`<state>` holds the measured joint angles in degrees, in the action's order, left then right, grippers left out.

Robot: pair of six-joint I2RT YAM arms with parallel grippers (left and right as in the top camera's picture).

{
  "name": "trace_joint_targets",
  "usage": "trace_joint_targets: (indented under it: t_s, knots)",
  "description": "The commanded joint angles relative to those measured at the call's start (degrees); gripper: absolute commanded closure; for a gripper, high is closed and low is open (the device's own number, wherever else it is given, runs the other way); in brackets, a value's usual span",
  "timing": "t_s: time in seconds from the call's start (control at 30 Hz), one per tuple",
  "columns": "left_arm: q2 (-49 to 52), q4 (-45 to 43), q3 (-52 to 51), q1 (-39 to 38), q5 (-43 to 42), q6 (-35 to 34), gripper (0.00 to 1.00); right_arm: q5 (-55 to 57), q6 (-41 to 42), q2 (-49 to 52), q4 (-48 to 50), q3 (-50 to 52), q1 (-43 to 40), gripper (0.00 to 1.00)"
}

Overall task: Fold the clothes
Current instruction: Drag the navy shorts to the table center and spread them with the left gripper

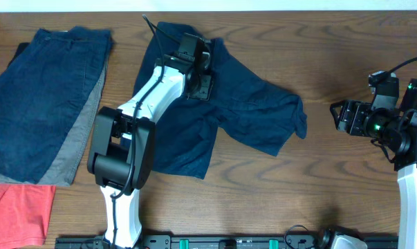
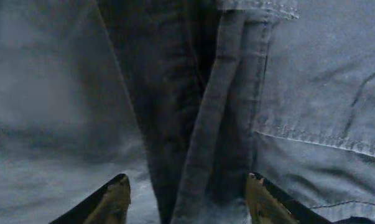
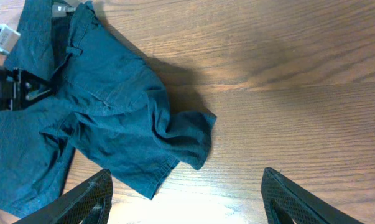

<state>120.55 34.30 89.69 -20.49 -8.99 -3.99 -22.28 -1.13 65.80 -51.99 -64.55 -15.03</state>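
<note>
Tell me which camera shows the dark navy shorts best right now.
Overhead: the whole dark navy shorts show, bar the waist under the left arm. Right wrist catches only one rumpled leg and part of the other; left wrist only close-up fabric and a seam.

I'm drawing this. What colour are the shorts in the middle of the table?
Plain dark navy blue shorts, seen best in the overhead view.
</note>
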Motion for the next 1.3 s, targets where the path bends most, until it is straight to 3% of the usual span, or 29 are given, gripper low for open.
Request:
trace_joint_targets:
  t_s: [0.0,0.13,0.3,0.67,1.0,1.13,1.17,1.2,1.23,1.27]
  knots:
    - [2.27,0.09,-0.31,-1.40,0.26,-0.83,0.45,-0.42,-1.11,0.11,0.09,-1.01,0.46,0.26]
    - [2.27,-0.09,-0.31,-1.62,0.22,-1.07,0.64,-0.17,-1.14,0.11,0.15,-1.01,0.42,0.26]
    - [2.10,-0.33,-0.22,-1.62,-0.66,-1.27,0.94,-0.17,-1.14,0.11,0.44,-1.01,0.42,0.26]
    - [-1.33,-11.63,10.93,-4.11,-11.23,-6.78,0.94,-0.22,-1.07,0.11,1.20,-1.01,0.42,0.27]
    - [0.74,-35.71,11.67,-10.58,-7.80,-6.93,0.94,-0.24,-0.20,0.11,1.01,-1.01,0.44,0.28]
    - [5.51,-49.29,11.67,-10.82,-7.87,-11.67,0.94,-0.22,-0.22,0.11,1.20,-1.01,0.42,0.28]
    - [6.75,-52.61,11.67,-10.86,-7.87,-12.39,0.91,-0.22,-0.22,0.11,1.25,-1.01,0.42,0.28]
    - [8.37,-56.76,11.67,-10.95,-7.87,-12.90,0.73,-0.24,-0.22,0.11,1.25,-1.01,0.42,0.28]
    - [10.12,-60.87,11.67,-10.99,-7.87,-12.92,0.50,-0.22,-0.20,0.11,1.25,-1.01,0.44,0.28]
    - [11.67,-64.61,11.67,-11.10,-7.82,-13.29,0.02,-0.22,-0.22,0.11,1.20,-1.01,0.42,0.28]
